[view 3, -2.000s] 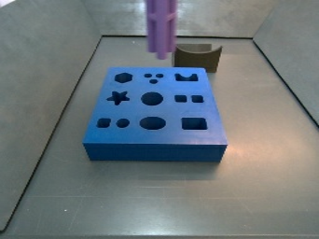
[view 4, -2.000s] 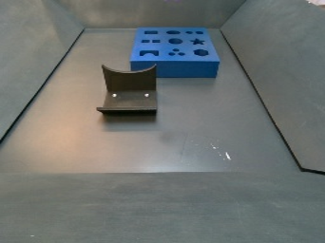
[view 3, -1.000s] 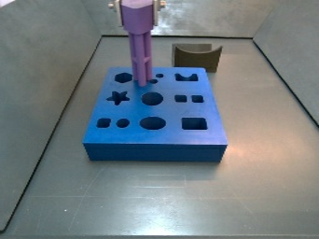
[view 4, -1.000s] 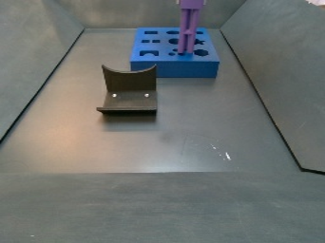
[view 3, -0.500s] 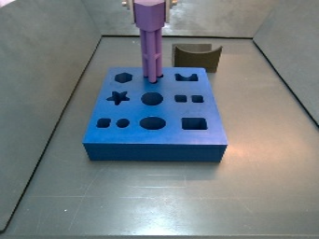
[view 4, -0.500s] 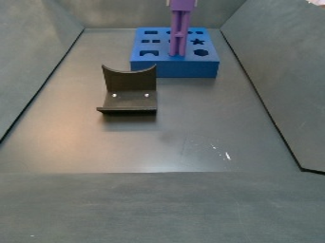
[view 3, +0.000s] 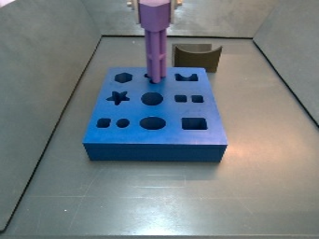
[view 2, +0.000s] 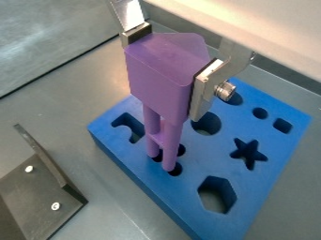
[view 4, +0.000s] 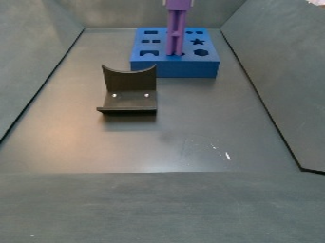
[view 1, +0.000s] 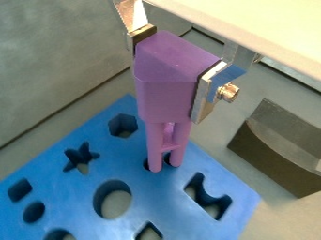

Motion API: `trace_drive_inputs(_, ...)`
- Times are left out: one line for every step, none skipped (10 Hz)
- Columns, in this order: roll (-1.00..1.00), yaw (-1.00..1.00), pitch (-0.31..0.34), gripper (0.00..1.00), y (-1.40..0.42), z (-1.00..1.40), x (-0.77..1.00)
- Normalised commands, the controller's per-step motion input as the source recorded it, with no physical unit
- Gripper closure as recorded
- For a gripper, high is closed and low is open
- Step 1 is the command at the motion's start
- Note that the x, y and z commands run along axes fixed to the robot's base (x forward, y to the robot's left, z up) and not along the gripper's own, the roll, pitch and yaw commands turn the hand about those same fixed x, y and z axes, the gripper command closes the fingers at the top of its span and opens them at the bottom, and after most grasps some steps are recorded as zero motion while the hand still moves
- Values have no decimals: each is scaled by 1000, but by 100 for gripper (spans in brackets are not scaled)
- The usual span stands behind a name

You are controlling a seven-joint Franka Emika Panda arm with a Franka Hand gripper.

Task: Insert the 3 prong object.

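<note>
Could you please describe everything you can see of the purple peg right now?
The peg is light purple, matte, plastic-looking, with a thick wedge-topped head and slim prongs below. It stands upright, clamped at its head between the gripper's silver fingers. Its prong tips sit just beside the small holes of the blue block, in the row nearest the dark fixture; in both wrist views they are not in yet. In a side view it rises above the block's far edge.

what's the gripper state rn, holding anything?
Gripper: shut on the 3 prong object, upright over the blue block, prongs at its holes.
</note>
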Motion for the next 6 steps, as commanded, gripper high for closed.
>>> trace_drive_inputs(31,-243,10,100,0,-194,-340)
trace_drive_inputs(29,-203,1,100,40,-191,-323)
trace_drive_inputs(0,-80,0,100,0,-291,-6)
trace_drive_inputs(0,0,0,100,0,-371,151)
trace_drive_inputs(0,0,0,100,0,-409,197)
trace_drive_inputs(0,0,0,100,0,-446,197)
